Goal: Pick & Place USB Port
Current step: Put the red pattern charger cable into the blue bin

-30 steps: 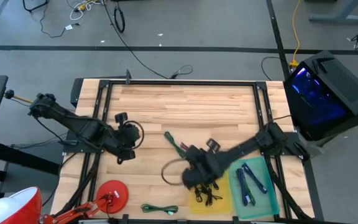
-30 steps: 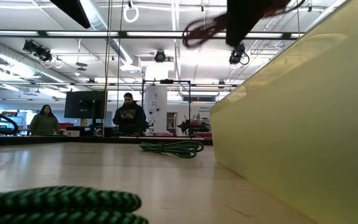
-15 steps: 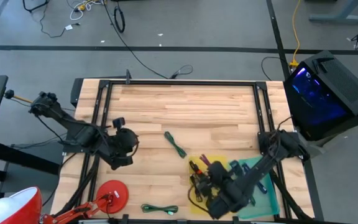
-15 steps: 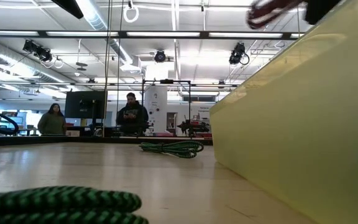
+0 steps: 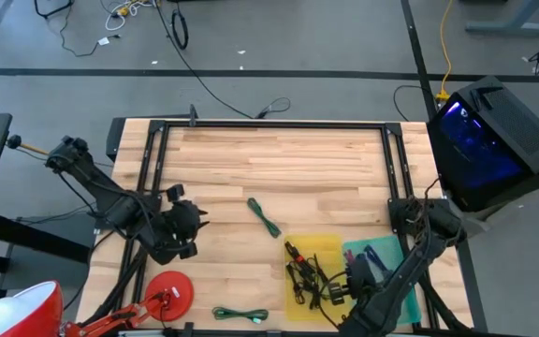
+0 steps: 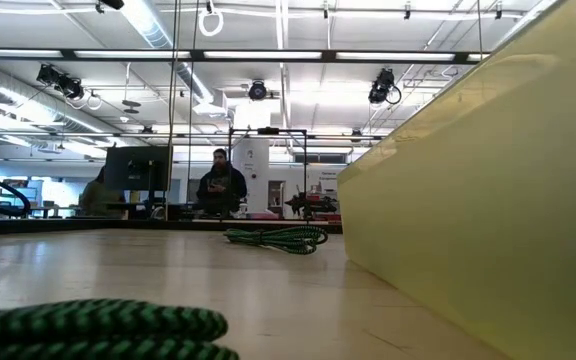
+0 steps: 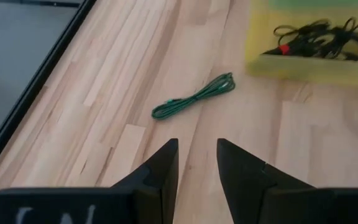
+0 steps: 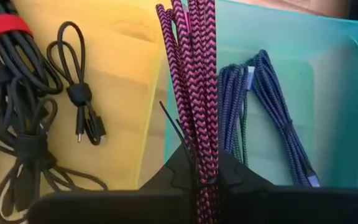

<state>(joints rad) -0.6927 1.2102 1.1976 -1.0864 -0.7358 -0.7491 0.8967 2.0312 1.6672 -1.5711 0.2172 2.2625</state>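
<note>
Both arms are dark, nearly black, made of long thin links with chunky round joints. The left arm (image 5: 110, 197) ends in a bulky dark wrist block. Black cables seem to run along it. Its two fingers (image 7: 158, 176) are flat, black and wedge-shaped. The right arm (image 5: 417, 257) looks the same.

The tabletop (image 5: 269, 159) is made of pale wood strips with a smooth, faintly shiny finish, and it is edged by a black metal frame (image 5: 269, 124). The yellow tray (image 8: 123, 68) and the teal tray (image 8: 291, 56) are of translucent plastic, smooth and slightly glossy. The pink-and-black cable (image 8: 194, 81) is sheathed in woven braid, as is the green cable (image 7: 194, 97). The black cables (image 8: 23, 124) are coated in smooth matt rubber. The fingers (image 7: 160, 177) are of matt black plastic.
</note>
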